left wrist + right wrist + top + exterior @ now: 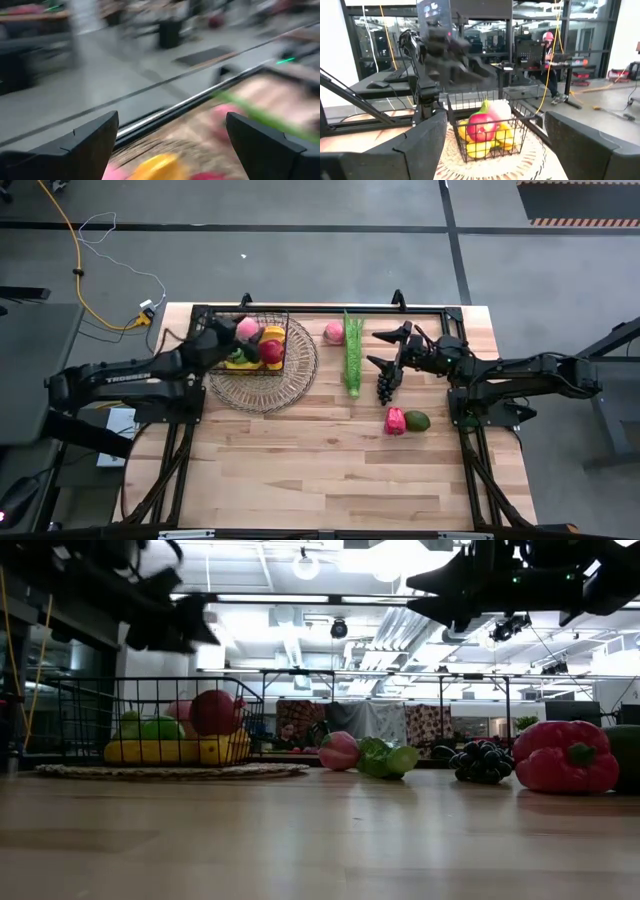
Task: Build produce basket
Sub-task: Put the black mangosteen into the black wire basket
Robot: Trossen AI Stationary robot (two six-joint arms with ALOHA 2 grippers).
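**Basket part-filled, both grippers empty & spread**

Black wire basket (262,348) on round woven tray (290,385), far-left part of table (330,460). Inside: bananas (170,751) along bottom, green apple (160,728), red apple (215,712), pink peach (247,329) on top. Piled to about rim level.

Left gripper (222,338) over basket's left edge, above the load; fingers (85,145) spread wide, nothing between them. Not touching produce as far as visible.

Right gripper (392,348) hovering high, right of centre, fingers (415,150) spread, holding nothing. Points toward basket across table.

Still loose on table: 2nd pink peach (334,332) just right of tray; long green stalk (353,352) beside it, running front-to-back; purple grapes (386,383) under/near right gripper; red pepper (396,421) touching avocado (417,421), nearer front.

Obstacles: stalk & loose peach lie between right gripper and basket. Black frame rail (320,308) along far table edge, behind basket. Yellow cable (75,255) on floor off table, far left. Person w/ pink cap (548,42) in room background, well off table.
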